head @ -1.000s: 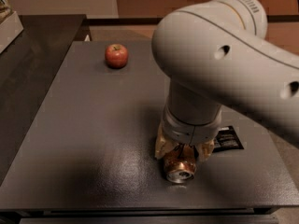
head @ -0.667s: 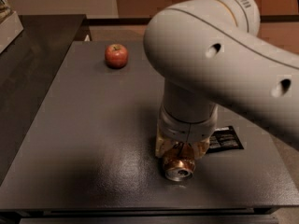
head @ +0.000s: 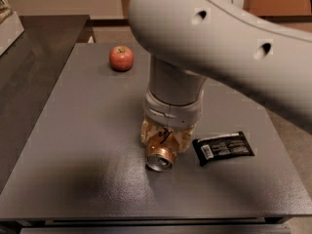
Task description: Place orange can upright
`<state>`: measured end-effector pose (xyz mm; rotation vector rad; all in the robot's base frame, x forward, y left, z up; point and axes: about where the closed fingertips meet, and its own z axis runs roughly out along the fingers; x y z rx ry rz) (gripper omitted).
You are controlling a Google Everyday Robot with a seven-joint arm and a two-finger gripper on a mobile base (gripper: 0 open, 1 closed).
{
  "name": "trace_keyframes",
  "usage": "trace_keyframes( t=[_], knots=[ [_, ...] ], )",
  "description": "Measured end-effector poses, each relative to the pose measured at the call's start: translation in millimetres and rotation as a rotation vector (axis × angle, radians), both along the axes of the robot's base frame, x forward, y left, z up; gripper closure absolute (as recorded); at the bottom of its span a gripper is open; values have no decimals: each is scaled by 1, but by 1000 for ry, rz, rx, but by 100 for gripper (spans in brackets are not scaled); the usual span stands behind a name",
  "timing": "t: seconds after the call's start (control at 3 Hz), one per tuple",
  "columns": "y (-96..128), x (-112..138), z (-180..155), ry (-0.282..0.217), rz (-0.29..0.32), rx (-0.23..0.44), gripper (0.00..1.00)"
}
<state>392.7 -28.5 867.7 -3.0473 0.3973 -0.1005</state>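
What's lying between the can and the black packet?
Nothing: the camera view shows only bare table there. The gripper, over the can, holds it beside the packet.

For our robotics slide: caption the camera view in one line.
Gripper low over the grey table clasps the orange can, silver end toward camera, beside a black packet.

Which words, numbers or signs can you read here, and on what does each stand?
No text here can be read.
On the black packet: white print and a barcode, too blurred to read.
On the orange can, in the gripper just left of the packet: dark print, unreadable.
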Motion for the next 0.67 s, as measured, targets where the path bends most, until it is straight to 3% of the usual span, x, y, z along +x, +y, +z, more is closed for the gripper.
trace_keyframes(
  t=[0.67],
  knots=[
    [49,45,33,100,-331,213,100]
  ],
)
